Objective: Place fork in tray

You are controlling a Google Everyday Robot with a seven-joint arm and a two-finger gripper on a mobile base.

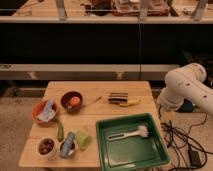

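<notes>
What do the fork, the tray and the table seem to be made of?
Fork: tan handle, perhaps wood or plastic; pale head, likely metal.
Tray: glossy green, probably plastic.
Table: pale matte planks, likely wood.
Gripper: seen at the end of the white arm, right.

Dim warm light, soft shadows, murky upper half, pincer in view at right

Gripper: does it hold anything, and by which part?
The gripper is in view right of the table, open and empty. The fork lies on the table, unheld.
</notes>
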